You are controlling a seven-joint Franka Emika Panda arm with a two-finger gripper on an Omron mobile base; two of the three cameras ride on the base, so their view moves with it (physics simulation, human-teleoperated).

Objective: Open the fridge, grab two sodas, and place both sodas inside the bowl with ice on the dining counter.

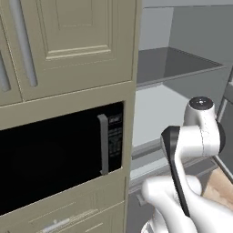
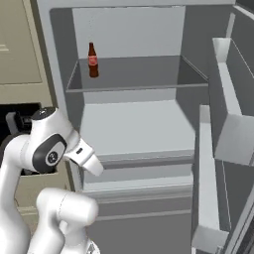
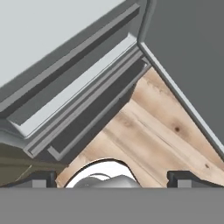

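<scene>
The fridge (image 2: 139, 129) stands open, its pale grey shelves (image 1: 177, 63) in view. One soda (image 2: 92, 60), a dark brown bottle with a red cap and label, stands upright at the left of the upper shelf. My gripper (image 3: 113, 179) hangs in front of the fridge at about the height of its lower shelf and points down at the floor. Its fingertips (image 3: 41, 179) stand wide apart, open with nothing between them, far below the soda. The bowl and the dining counter are out of view.
The fridge door (image 2: 223, 124) with its bins is swung open on the right. A beige cabinet holding a black microwave (image 1: 59, 154) stands close on the left. Wooden floor (image 3: 148, 127) lies below the fridge's base.
</scene>
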